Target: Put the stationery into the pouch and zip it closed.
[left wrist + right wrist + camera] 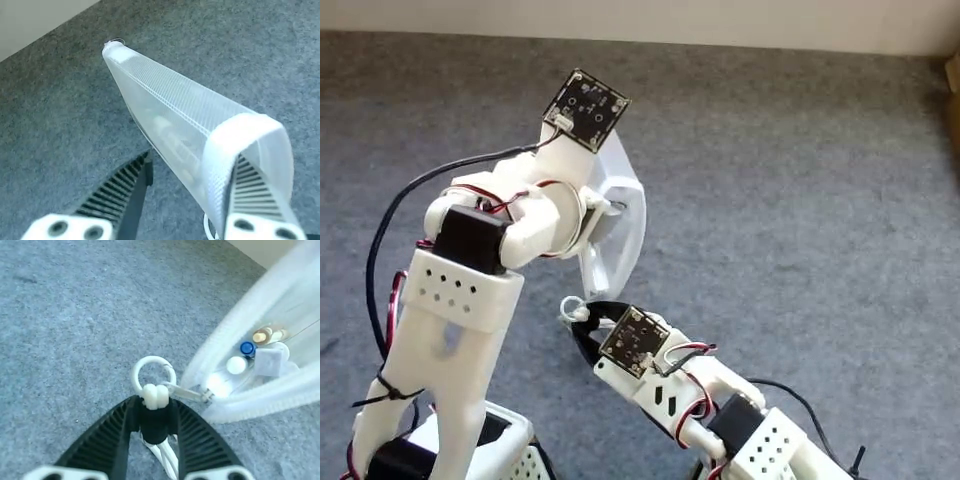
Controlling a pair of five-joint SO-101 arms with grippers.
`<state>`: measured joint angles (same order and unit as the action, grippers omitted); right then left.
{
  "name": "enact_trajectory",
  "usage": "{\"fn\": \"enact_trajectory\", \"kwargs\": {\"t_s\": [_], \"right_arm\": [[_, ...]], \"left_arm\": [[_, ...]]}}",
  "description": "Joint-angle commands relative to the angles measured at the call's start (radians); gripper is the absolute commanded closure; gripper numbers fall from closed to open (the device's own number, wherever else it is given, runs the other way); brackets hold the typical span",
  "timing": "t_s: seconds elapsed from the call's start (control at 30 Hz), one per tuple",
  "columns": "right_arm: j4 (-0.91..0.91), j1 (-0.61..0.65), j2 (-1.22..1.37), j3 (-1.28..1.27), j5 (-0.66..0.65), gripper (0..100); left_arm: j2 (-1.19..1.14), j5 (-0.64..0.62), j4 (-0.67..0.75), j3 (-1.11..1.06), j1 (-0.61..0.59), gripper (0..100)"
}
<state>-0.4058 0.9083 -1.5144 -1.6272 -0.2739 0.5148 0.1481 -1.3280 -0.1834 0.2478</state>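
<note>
Nearest, pinching the zipper pull (155, 396) in the right claw (154, 409), the left claw part open at the pouch (170, 105) mouth, stationery (260, 347) inside: zipping, probably needing a steady draw along the open mouth.

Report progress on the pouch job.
Done: stationery sits inside the pouch. In hand: left end effector is part open at the pouch, right end effector is clamped on the zipper pull. To do: the mouth is open beside the pull, so zipping remains.

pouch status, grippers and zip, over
Copy: left gripper part open at pouch; right gripper shut on zip pull; stationery inside, not zipped yet; nothing blocking.
</note>
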Motion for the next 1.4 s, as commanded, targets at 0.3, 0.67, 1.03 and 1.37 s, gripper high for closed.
{"fn": "enact_trajectory", "kwargs": {"t_s": [0.3, 0.67, 1.03, 1.37], "right_arm": [[-0.004, 0.001, -0.028, 0.010, -0.005, 99.5], [-0.004, -0.001, -0.028, 0.010, -0.003, 99.5], [-0.005, -0.087, -0.028, 0.021, -0.003, 99.5], [-0.142, -0.179, -0.028, 0.085, -0.002, 99.5]], "left_arm": [[0.008, -0.055, -0.146, 0.183, 0.077, 76], [0.008, -0.064, -0.149, 0.188, 0.054, 76], [0.008, 0.043, -0.213, 0.186, 0.013, 76], [0.008, 0.104, -0.242, 0.177, -0.041, 76]]}}
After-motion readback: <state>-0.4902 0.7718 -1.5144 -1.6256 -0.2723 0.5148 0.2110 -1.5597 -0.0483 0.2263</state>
